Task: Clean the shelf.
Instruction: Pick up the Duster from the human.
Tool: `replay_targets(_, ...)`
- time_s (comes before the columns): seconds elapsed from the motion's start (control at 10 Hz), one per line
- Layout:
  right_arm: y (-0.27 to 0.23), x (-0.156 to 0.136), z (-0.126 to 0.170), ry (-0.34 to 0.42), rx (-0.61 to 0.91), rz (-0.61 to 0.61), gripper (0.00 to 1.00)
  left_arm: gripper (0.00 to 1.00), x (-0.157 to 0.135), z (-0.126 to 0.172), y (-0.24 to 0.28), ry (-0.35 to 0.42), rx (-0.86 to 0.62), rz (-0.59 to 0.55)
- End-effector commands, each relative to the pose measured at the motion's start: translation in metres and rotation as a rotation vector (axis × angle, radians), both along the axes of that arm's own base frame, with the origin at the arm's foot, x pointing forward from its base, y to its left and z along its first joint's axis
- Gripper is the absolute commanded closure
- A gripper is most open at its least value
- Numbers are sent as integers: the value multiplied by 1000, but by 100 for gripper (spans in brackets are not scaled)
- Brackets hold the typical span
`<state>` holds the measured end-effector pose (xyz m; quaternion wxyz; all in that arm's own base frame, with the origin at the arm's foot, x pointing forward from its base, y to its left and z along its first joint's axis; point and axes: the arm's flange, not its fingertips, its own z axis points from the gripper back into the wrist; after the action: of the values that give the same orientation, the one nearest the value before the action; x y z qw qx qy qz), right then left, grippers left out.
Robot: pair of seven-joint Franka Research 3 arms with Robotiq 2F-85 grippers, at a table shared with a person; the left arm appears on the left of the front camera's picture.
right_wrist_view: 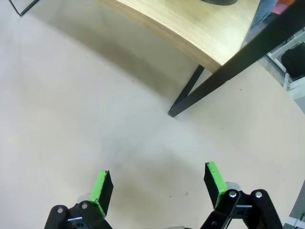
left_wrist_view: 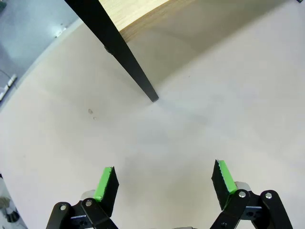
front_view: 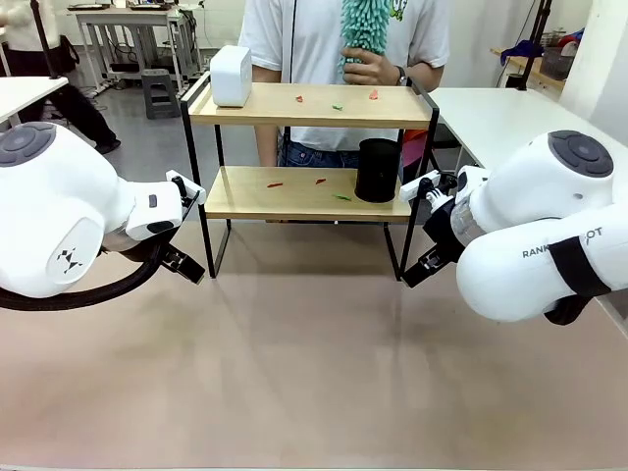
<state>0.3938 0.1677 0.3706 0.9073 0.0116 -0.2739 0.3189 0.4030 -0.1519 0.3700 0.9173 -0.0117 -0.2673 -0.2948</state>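
The shelf (front_view: 309, 106) stands at the table's far side, two light wooden boards in a black frame. Small red and green scraps lie on both boards. A white box (front_view: 231, 76) sits on the top board at the left, and a black cylinder (front_view: 378, 170) on the lower board at the right. Behind it a person holds a teal fluffy duster (front_view: 366, 25) in one hand. My left gripper (left_wrist_view: 164, 183) is open above the bare table near a shelf leg (left_wrist_view: 125, 50). My right gripper (right_wrist_view: 158, 183) is open too, near the shelf's lower board (right_wrist_view: 190, 24) and another leg (right_wrist_view: 224, 71).
The beige tabletop (front_view: 314, 363) stretches wide in front of the shelf. A white table (front_view: 510, 113) stands at the right and another at the far left. My two arm bodies flank the shelf's front legs.
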Motion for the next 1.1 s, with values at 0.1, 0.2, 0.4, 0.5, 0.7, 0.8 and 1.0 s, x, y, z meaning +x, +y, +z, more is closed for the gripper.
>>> replay_targets(0.1,-14,-18,35,157,-8,64,0,0,0,0,0,0,0,0)
replay_targets(0.2,-42,-34,77,259,60,-39,0,0,-21,38,20,109,-89,-110)
replay_targets(0.4,-127,-75,143,410,441,-137,0,0,-50,83,83,189,-253,-119)
replay_targets(0.5,-191,-92,158,393,697,-220,0,0,-59,99,135,219,-452,-65)
replay_targets(0.7,-304,-118,132,348,1108,-347,0,0,-76,101,237,187,-832,115)
replay_targets(0.8,-347,-131,100,294,1280,-453,0,0,-82,83,288,156,-1088,204)
replay_targets(1.0,-375,-138,28,274,1286,-811,0,0,-71,27,331,136,-1404,346)
